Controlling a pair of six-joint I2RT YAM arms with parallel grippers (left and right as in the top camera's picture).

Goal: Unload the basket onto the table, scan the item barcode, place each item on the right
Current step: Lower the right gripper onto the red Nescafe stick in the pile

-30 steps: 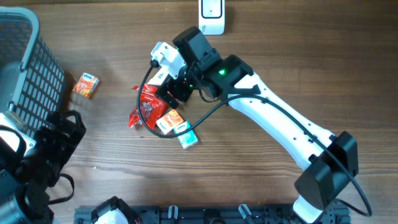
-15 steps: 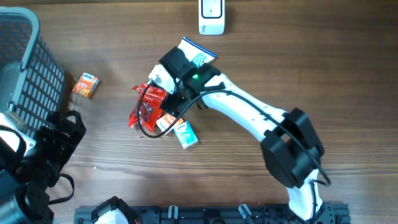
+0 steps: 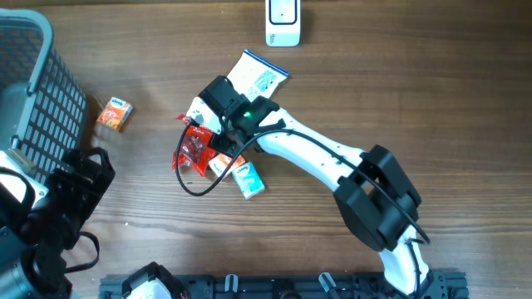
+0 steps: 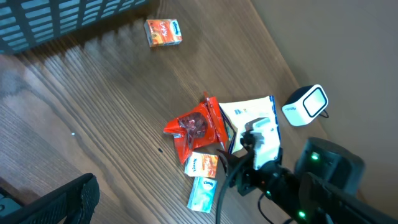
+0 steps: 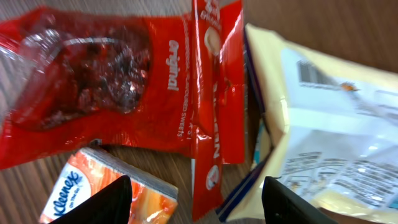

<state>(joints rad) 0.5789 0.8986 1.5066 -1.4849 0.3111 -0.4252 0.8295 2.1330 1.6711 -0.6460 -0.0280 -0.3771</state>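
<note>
A pile lies mid-table: a red snack bag (image 3: 189, 149) (image 5: 93, 106), a narrow red packet (image 5: 214, 93), a cream bag (image 3: 259, 76) (image 5: 329, 124), an orange tissue pack (image 3: 227, 163) (image 5: 81, 186) and a teal tissue pack (image 3: 248, 181). A blurred barcode (image 5: 310, 71) shows on the cream bag. My right gripper (image 3: 214, 137) (image 5: 202, 208) hangs low over the pile, open, with its jaws astride the narrow red packet and the cream bag's edge. The white scanner (image 3: 283, 25) (image 4: 306, 104) stands at the far edge. My left gripper (image 3: 79, 176) rests at the near left, open and holding nothing.
A dark mesh basket (image 3: 33, 91) (image 4: 62, 18) fills the far left corner. A small orange box (image 3: 115, 114) (image 4: 163, 32) lies beside it on the wood. The right arm's black cable (image 3: 195, 187) loops over the pile's near side.
The right arm lowered its gripper toward the pile, uncovering the cream bag behind it. The left arm stayed still.
</note>
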